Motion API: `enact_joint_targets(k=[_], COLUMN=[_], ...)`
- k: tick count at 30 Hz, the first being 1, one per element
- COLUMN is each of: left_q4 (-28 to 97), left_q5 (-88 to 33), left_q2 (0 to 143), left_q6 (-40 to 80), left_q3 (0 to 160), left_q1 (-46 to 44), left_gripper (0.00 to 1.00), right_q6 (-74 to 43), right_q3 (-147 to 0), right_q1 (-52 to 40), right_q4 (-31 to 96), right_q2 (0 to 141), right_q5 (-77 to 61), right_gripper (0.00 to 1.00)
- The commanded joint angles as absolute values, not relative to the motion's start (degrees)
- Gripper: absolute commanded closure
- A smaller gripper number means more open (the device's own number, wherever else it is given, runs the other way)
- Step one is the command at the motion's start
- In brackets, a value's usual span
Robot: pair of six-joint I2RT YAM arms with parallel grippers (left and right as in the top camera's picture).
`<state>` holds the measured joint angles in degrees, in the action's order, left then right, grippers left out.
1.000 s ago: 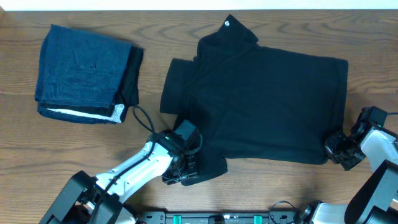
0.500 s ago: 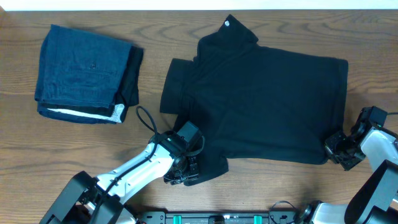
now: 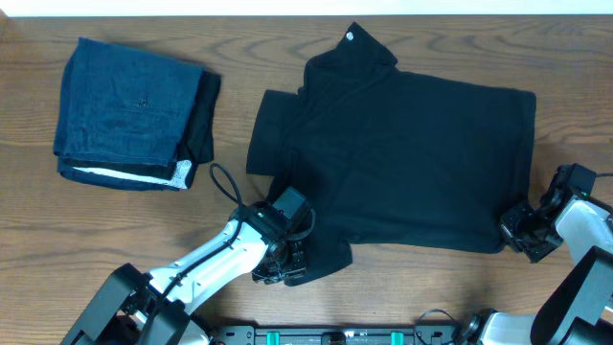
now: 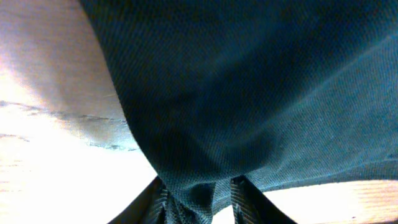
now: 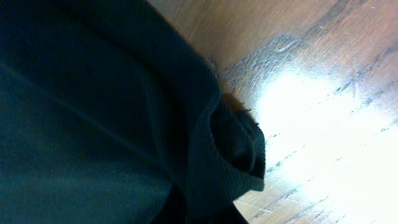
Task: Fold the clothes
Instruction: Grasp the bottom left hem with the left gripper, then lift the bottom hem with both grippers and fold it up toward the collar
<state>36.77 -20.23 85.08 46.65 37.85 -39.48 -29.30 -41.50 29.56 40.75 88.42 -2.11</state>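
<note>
With my fingers on the shirt (image 3: 412, 163) at its two near corners, I have it spread flat on the worktop (image 3: 115, 240) in front of me. My left fingers (image 4: 244, 202) are closing on a bunch of black cloth at the near sleeve (image 3: 326, 259); the wrist view shows the fabric drawn down into the gap between the two. My right fingers (image 3: 517, 233) are clenched tight at the near corner of the hem (image 3: 525, 163). In that wrist view the corner curls up off the wood and runs down to where they sit. I judge they hold it, though the tips themselves are out of sight.

The shirt lies sideways to me. Its long axis runs across the worktop, with the collar (image 3: 359, 43) end on my left and the hem on my right. The collar itself points to the left.

All the rest of the cloth lies beyond both sets of fingers, away from me. That is what the coming move turns on. As I judge it, the fold goes forward, carrying the near long edge over toward the far one, parallel to that axis.

Each arm is nearer its own end, left at the sleeve and right at the hem, so neither has to cross. The two should rise level and together, or the span between them will sag or twist.

A folded denim (image 3: 129, 110) piece sits well apart at my far left, clear of that path.
</note>
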Motion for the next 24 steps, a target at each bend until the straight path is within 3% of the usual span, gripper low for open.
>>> enact_joint_targets(k=[1,10,14,24], left_q4=[36.77,36.77,36.80,45.74], left_q5=[-20.10,-20.10,-20.10,-17.06], left_q2=[85.62,85.62,85.60,82.37], left_q6=[46.59,46.59,46.41,43.75], left_q3=[37.41,37.41,37.43,43.64], left_q1=[-39.62,-39.62,-39.55,-39.51], left_gripper=[0.70,0.77,0.93,0.94], right_q6=[-29.12,-29.10,-29.10,-29.10], right_q3=[-40.75,-40.77,-41.19,-48.29], right_q1=[30.46,30.46,30.46,29.69], right_q4=[40.71,40.88,41.47,50.04], right_q2=[89.65,89.62,89.60,89.47], right_q5=[-0.45,-0.40,-0.45,-1.34], right_gripper=[0.99,0.99,0.99,0.99])
